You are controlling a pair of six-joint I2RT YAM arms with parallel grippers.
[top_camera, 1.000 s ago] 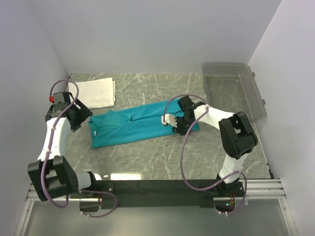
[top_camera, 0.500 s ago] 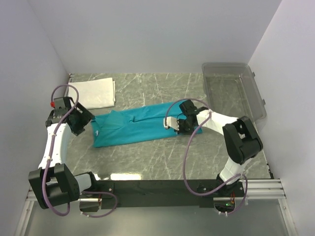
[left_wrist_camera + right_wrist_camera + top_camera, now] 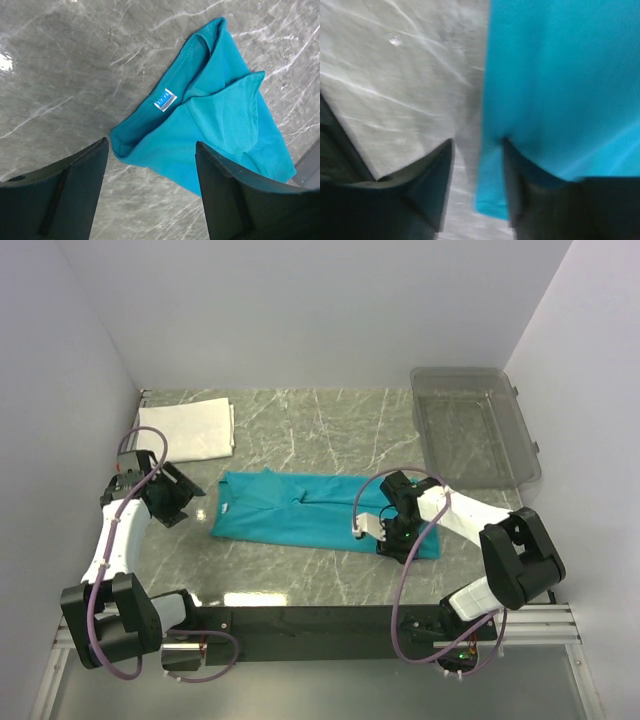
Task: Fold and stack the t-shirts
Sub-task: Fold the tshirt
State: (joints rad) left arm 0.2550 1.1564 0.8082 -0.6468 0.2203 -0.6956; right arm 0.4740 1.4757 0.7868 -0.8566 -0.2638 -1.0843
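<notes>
The teal t-shirt [image 3: 300, 515] lies folded into a long strip across the middle of the table, collar end to the left. Its white neck label [image 3: 164, 99] shows in the left wrist view, where the collar end [image 3: 220, 115] lies just ahead of my left gripper [image 3: 150, 145]. That gripper [image 3: 180, 498] is open and empty, just left of the collar. My right gripper [image 3: 392, 535] is low over the shirt's right end. In the blurred right wrist view its jaws [image 3: 477, 142] stand apart, with the shirt's edge [image 3: 560, 75] between them and lying under the right finger. The white folded piece [image 3: 190, 430] lies at the back left.
A clear plastic bin [image 3: 470, 425] stands at the back right against the wall. White walls close in the grey marble table [image 3: 300, 430] on three sides. A black rail [image 3: 320, 620] runs along the near edge.
The right gripper has moved toward the near right and the teal shirt has slid with it, now lying closer to the front. The left gripper has moved a little nearer and right, following the collar.
</notes>
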